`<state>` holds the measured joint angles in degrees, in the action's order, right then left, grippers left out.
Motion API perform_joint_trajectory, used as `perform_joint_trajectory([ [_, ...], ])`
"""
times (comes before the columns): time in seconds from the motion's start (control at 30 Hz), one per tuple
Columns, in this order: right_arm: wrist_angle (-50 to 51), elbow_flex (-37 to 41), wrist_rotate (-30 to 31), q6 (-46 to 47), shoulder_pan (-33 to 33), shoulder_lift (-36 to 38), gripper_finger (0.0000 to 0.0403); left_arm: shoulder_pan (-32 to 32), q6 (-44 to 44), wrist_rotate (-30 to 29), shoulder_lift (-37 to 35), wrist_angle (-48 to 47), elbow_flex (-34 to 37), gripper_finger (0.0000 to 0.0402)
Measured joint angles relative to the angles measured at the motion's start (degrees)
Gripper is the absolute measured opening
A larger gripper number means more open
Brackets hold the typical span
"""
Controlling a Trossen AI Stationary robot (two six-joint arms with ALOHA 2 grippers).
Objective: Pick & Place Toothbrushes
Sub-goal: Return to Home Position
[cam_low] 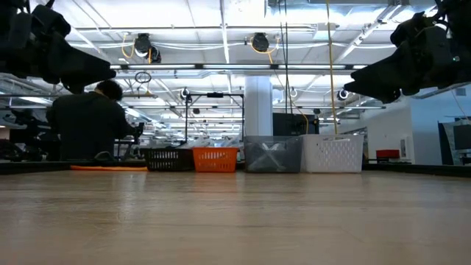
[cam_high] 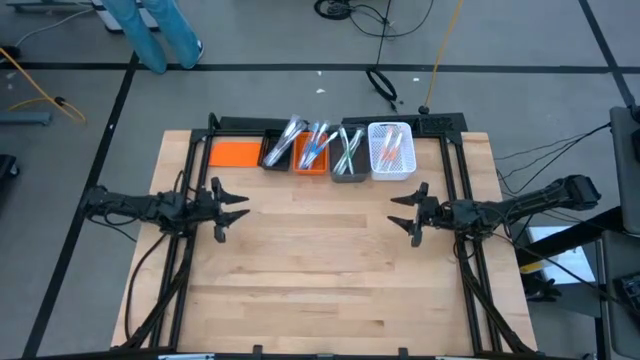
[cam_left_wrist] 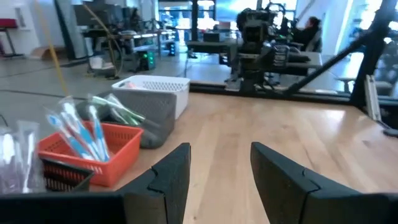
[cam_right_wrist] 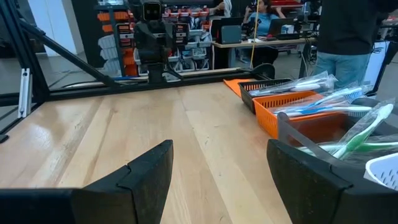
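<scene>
my toothbrushes [cam_high: 313,147] lie sorted in four bins in a row at twelve o'clock on my table [cam_high: 320,260]. the pale toothbrushes [cam_high: 285,143] slant toward one o'clock in the black bin [cam_high: 266,161]. the blue toothbrushes [cam_high: 316,146] slant likewise in the orange bin [cam_high: 310,171]. the green toothbrushes [cam_high: 349,150] lie crossed in the gray bin [cam_high: 348,179]. the pink-red toothbrushes [cam_high: 391,148] lie in the white bin [cam_high: 411,150].
</scene>
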<state>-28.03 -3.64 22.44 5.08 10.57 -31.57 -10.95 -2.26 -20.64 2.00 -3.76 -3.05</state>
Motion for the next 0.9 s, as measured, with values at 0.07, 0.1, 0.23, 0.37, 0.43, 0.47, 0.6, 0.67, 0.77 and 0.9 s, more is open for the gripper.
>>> perform_joint_trajectory([
  [0.07,0.0,0.0,0.0,0.0,0.0,0.0,0.0251,0.0,-1.1,-0.7,-0.1,0.3,0.0,0.0170],
  [0.1,0.0,0.0,0.0,0.0,0.0,0.0,0.0251,0.0,-1.3,-0.7,0.0,0.4,0.0,0.0170],
  [0.23,0.0,0.0,0.0,0.0,0.0,0.0,0.0251,0.0,-1.5,-0.6,0.0,1.1,0.1,0.0170],
  [0.37,1.3,0.3,-1.6,0.0,0.1,3.5,0.0252,0.0,-0.9,-0.5,0.0,1.3,0.1,0.0170],
  [0.43,0.9,1.4,-4.5,0.0,-1.5,6.5,0.0251,0.0,-0.9,-0.5,0.0,1.4,0.1,0.0170],
  [0.47,0.9,2.2,-5.5,0.0,-2.3,8.3,0.0251,0.0,-0.9,-0.5,0.0,1.6,0.1,0.0170],
  [0.6,4.8,2.8,-9.6,0.2,-8.2,16.0,0.0252,0.0,-1.0,-0.4,0.0,1.8,0.1,0.0170],
  [0.67,5.7,2.8,-10.6,0.2,-11.5,18.7,0.0251,0.0,-1.0,-0.4,0.0,1.8,0.1,0.0170],
  [0.77,5.8,2.8,-10.2,0.2,-15.3,22.6,0.0252,0.0,-1.0,-0.4,0.0,1.8,0.1,0.0170],
  [0.9,8.5,2.8,-10.3,0.2,-16.2,31.5,0.0251,0.0,-1.0,-0.4,0.0,1.9,0.1,0.0170],
])
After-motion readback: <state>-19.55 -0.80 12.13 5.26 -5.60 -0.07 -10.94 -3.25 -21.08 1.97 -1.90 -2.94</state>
